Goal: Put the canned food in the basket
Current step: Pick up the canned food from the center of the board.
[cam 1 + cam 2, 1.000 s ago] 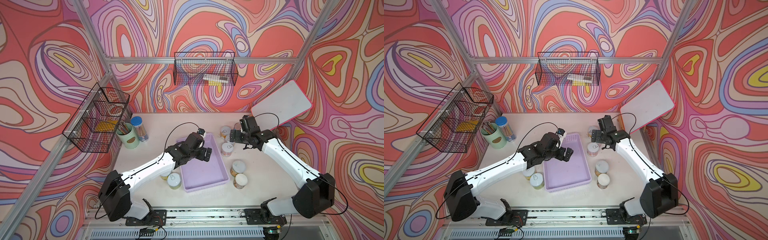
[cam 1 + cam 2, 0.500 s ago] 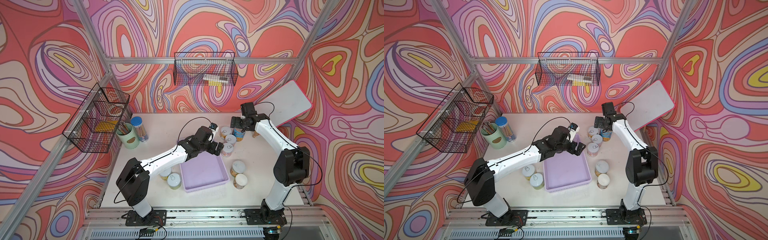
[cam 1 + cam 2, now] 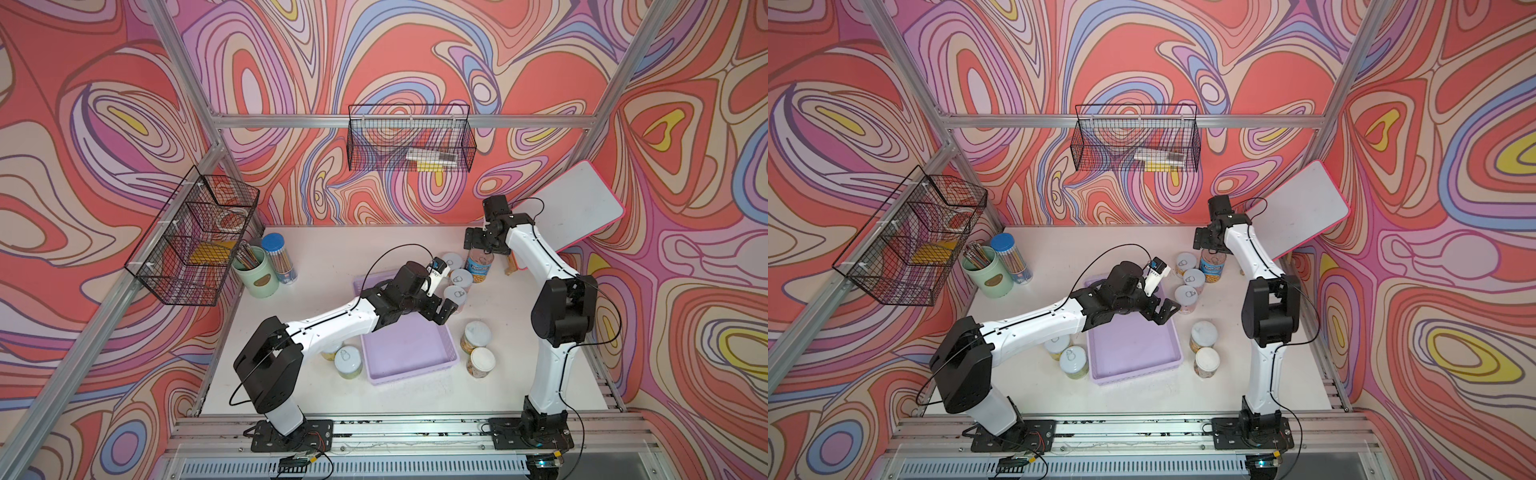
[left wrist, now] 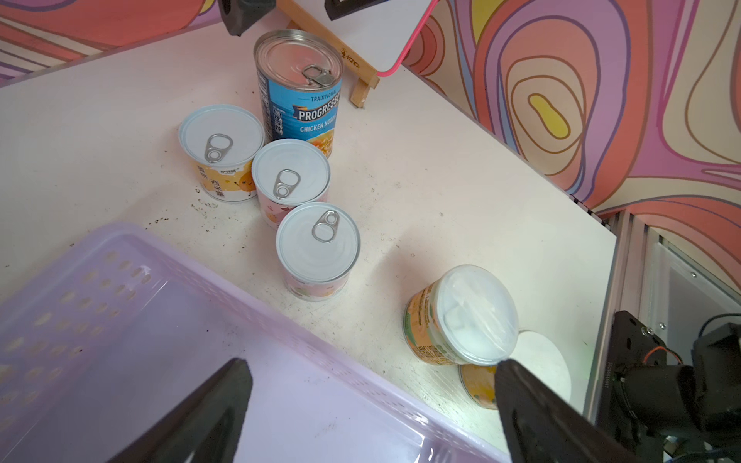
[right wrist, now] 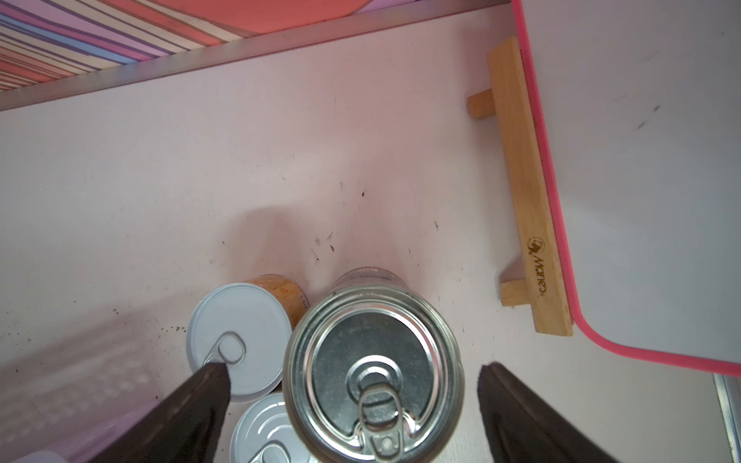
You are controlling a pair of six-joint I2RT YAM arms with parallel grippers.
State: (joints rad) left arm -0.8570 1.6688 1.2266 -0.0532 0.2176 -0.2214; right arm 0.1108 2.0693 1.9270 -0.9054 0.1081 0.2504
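Note:
The lavender basket (image 3: pixel 409 353) (image 4: pixel 168 352) lies mid-table with nothing in it. Three small cans (image 3: pixel 461 279) (image 4: pixel 290 172) stand in a row off its far right corner, beside the taller blue-labelled can (image 3: pixel 480 266) (image 5: pixel 373 373). Two more small cans (image 3: pixel 476 336) stand right of the basket, and two (image 3: pixel 347 361) stand left of it. My left gripper (image 3: pixel 441 311) (image 4: pixel 371 368) hangs open over the basket's right rim, close to the nearest of the three cans. My right gripper (image 3: pixel 484 247) (image 5: pixel 353 373) is open just above the blue can, a finger on either side of its lid.
A white board (image 3: pixel 577 208) on a wooden stand (image 5: pixel 525 200) leans at the back right, close to the right arm. A mint pencil cup (image 3: pixel 255 274) and a blue-capped tube (image 3: pixel 279 257) stand at the back left. Black wire baskets (image 3: pixel 195 241) (image 3: pixel 409 139) hang on the walls.
The left arm has stretched out across the basket toward the row of three cans. The right arm has reached farther out and brought its gripper over the blue can. Both grippers stayed open.

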